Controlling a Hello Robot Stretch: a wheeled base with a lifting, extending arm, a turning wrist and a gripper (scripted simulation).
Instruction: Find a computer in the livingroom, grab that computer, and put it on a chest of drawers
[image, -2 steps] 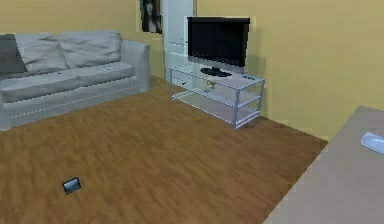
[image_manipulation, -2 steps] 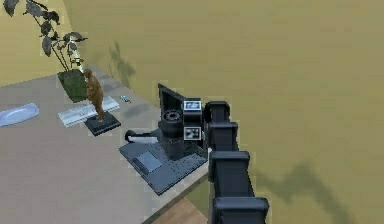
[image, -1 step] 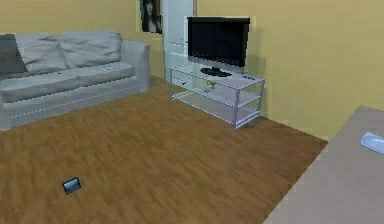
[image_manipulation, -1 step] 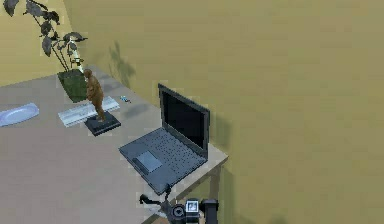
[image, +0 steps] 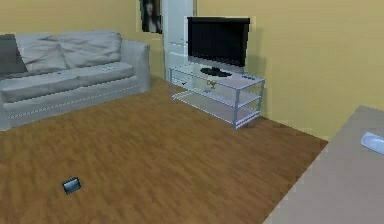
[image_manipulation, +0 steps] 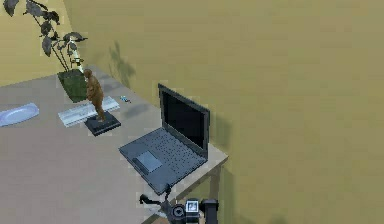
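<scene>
On the arm-side table (image_manipulation: 50, 165), a laptop (image_manipulation: 170, 140); ahead, sofa (image: 70, 70) and television (image: 218, 42).

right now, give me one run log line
laptop: open on table corner | gripper: low in arm side view, near laptop | hold: cannot tell

The floor (image: 150, 140) is brown wood laid in planks, with a faint sheen. The sofa (image: 70, 65) looks like pale grey cloth, soft and matt. The television (image: 218, 42) has a glossy black screen. Its stand (image: 235, 83) seems to be thin pale metal with smooth, see-through shelves. The wall (image: 310, 60) is a flat matt yellow. In the arm side view the tabletop (image_manipulation: 50, 175) is smooth, matt and pale grey. The laptop (image_manipulation: 170, 145) is dark grey and matt, plastic or metal. The statue (image_manipulation: 95, 95) is brown with a dull shine.
</scene>
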